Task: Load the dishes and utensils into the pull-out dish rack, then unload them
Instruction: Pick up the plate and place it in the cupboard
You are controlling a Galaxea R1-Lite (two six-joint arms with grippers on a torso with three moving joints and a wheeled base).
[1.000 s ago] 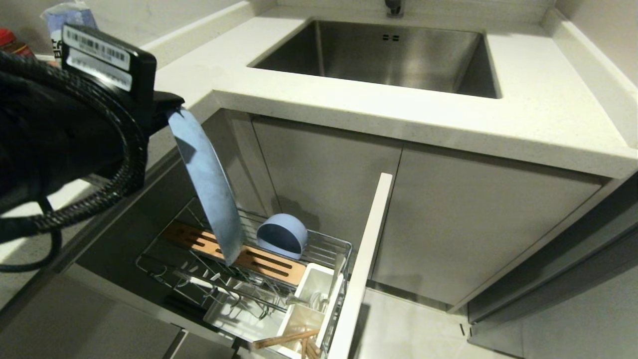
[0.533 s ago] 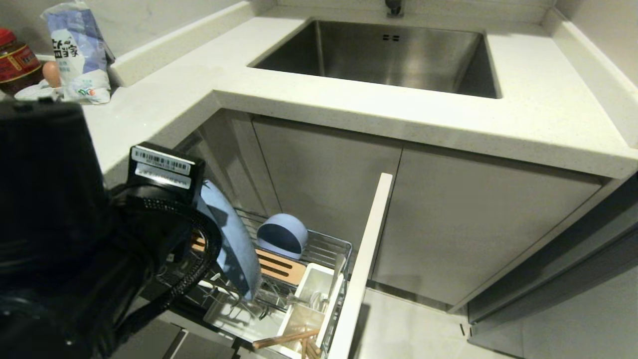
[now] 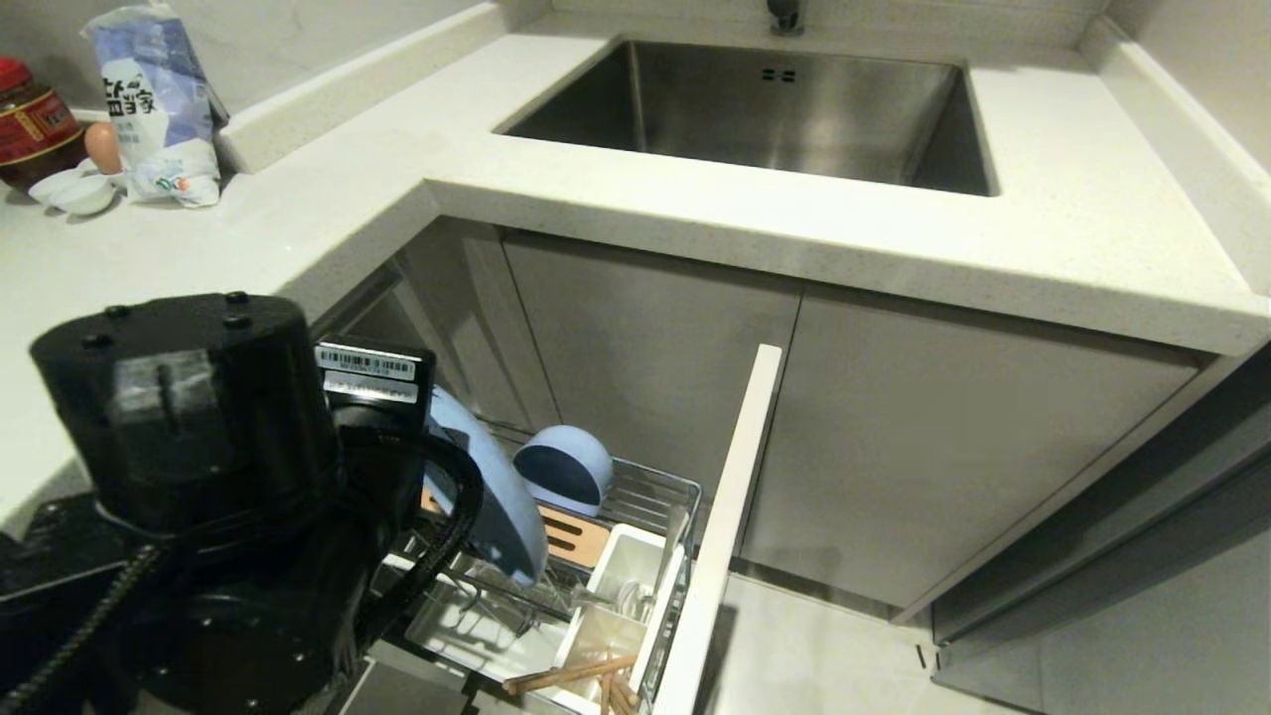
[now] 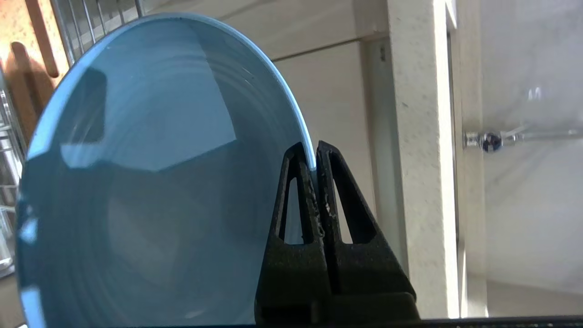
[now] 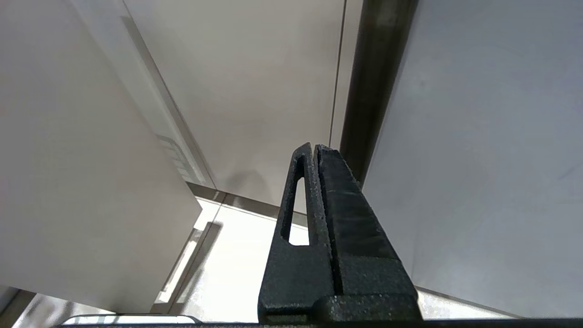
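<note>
My left gripper (image 4: 313,157) is shut on the rim of the light-blue oval plate (image 4: 150,182), which stands on edge low over the pull-out dish rack (image 3: 650,487), above its slotted wooden bar (image 3: 566,531). The bulky left arm hides the rack's left half in the head view, where the plate (image 3: 496,497) shows beside it. The blue bowl (image 3: 563,470) lies tipped on its side at the rack's back. In the white caddy (image 3: 621,586) sit the spoon (image 3: 667,556) and the chopsticks (image 3: 568,675). My right gripper (image 5: 314,150) is shut and empty, parked beside cabinet fronts.
The drawer's pale front panel (image 3: 725,526) stands out to the right of the rack. Above are the white countertop (image 3: 695,199) and the steel sink (image 3: 765,109). A bag (image 3: 149,99), a jar (image 3: 35,119), an egg (image 3: 102,146) and small white saucers (image 3: 74,191) sit at the far left.
The left arm has come down and toward me with the plate, from high above the rack to just over its wooden bar. The bowl, utensils and right arm have not moved.
</note>
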